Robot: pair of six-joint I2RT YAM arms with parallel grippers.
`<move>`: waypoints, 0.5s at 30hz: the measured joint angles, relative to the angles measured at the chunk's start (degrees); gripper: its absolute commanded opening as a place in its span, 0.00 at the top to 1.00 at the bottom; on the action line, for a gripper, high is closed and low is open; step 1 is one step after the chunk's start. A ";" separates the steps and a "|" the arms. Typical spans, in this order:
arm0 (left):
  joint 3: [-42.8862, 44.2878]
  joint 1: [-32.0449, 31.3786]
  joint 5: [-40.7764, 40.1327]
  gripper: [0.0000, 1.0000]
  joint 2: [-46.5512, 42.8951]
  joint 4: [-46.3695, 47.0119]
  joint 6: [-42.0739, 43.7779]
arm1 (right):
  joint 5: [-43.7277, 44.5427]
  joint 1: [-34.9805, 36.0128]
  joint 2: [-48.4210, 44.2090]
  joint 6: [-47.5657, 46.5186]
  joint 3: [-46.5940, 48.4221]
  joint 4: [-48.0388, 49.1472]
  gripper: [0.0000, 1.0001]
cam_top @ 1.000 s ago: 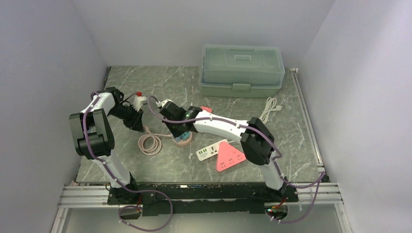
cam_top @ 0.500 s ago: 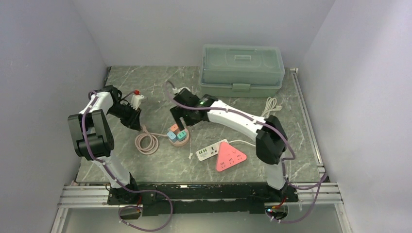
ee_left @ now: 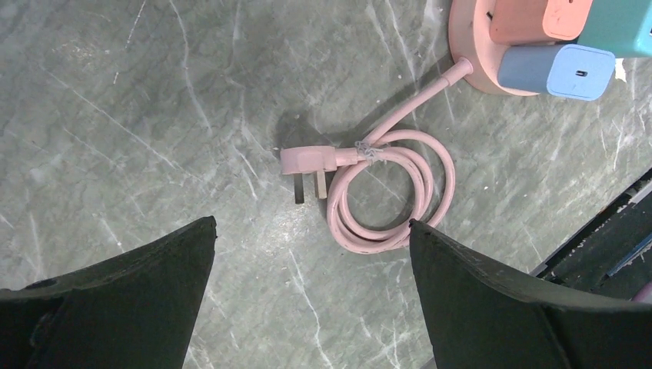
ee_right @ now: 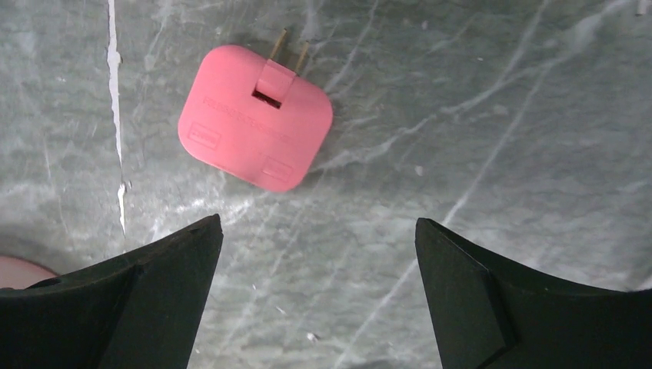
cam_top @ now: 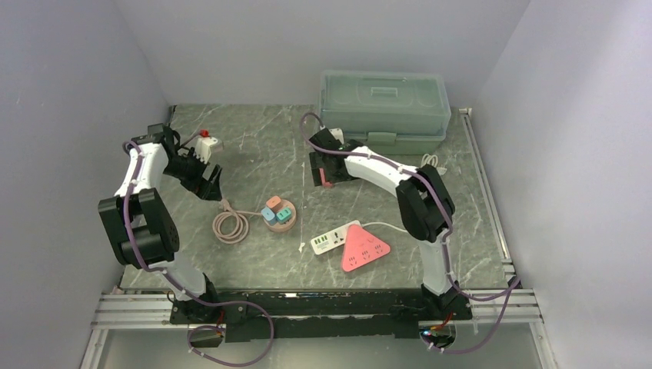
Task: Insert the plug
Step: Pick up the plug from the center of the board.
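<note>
A round pink socket hub (cam_top: 278,214) (ee_left: 480,58) stands mid-table with blue (ee_left: 567,70), salmon (ee_left: 541,15) and teal (ee_left: 624,26) adapters plugged into its top. Its pink cord lies coiled (cam_top: 228,227) (ee_left: 394,201), and the cord's pink plug (ee_left: 307,162) rests flat on the table with its prongs showing. My left gripper (cam_top: 209,183) (ee_left: 311,223) hovers open above that plug and coil, holding nothing. Behind the hub, my right gripper (cam_top: 323,174) (ee_right: 319,223) is open over a flat red adapter plug (cam_top: 328,183) (ee_right: 255,139), whose two prongs point away.
A pink triangular power strip (cam_top: 364,250) and a white strip (cam_top: 330,240) lie near the front. At the back sits a green lidded toolbox (cam_top: 383,112), with a white cable (cam_top: 427,166) just in front of it. The small white and red object (cam_top: 206,142) at the back left is my left wrist camera.
Both grippers have opened. The right arm left the hub and swung back and right to the red adapter. The left arm rose a little, still over the cord.
</note>
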 measured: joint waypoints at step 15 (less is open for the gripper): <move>3.19 2.60 -0.46 0.00 -0.74 -0.37 -1.49 | -0.22 0.55 8.94 12.57 3.76 6.16 0.00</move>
